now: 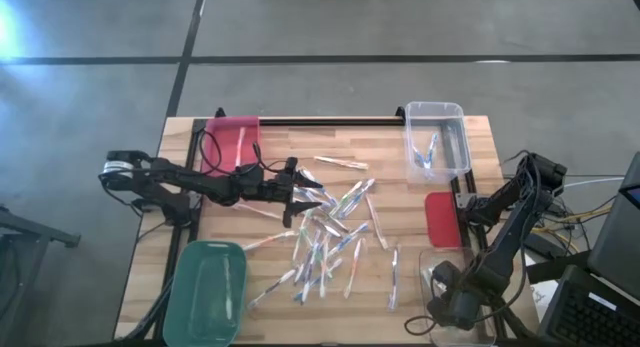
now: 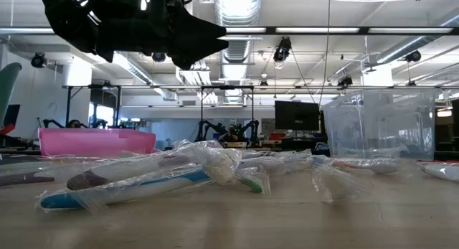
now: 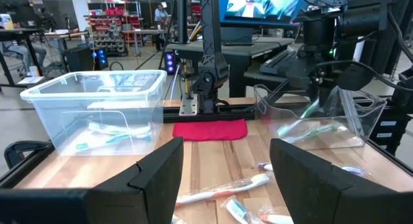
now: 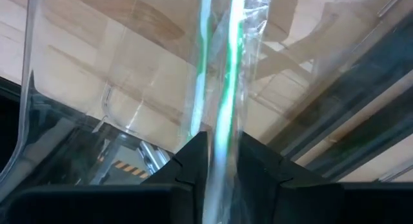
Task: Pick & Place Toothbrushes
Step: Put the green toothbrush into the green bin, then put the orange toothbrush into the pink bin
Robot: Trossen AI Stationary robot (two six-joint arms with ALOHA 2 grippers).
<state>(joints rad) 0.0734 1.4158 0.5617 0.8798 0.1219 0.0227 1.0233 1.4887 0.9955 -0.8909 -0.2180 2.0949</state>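
Several wrapped toothbrushes [image 1: 335, 232] lie scattered on the wooden table's middle and fill the low view [image 2: 143, 184]. My left gripper [image 1: 310, 199] hovers level and open above them, nothing between its fingers [image 3: 226, 179]. My right gripper [image 1: 442, 283] points steeply down over a clear bin [image 1: 455, 287] at the table's near right corner. It is shut on a green toothbrush [image 4: 222, 88] in a clear wrapper. The left wrist view shows this toothbrush [image 3: 310, 112] hanging into the bin, where another lies [image 3: 316, 129]. My right gripper pinches the wrapped green toothbrush between its two fingertips [image 4: 193, 153], on the stretch [image 4: 221, 137] near its upper end. The fingers come from above, pointing steeply down. The toothbrush hangs below them, slanting into the clear bin; whether its lower end touches the bin I cannot tell.
A second clear bin [image 1: 435, 137] with toothbrushes stands at the far right, a pink bin [image 1: 230, 142] at the far left, a green bin [image 1: 205, 292] at the near left. A flat red piece [image 1: 443, 219] lies by the right edge. A black rail [image 1: 330, 120] runs along the far edge.
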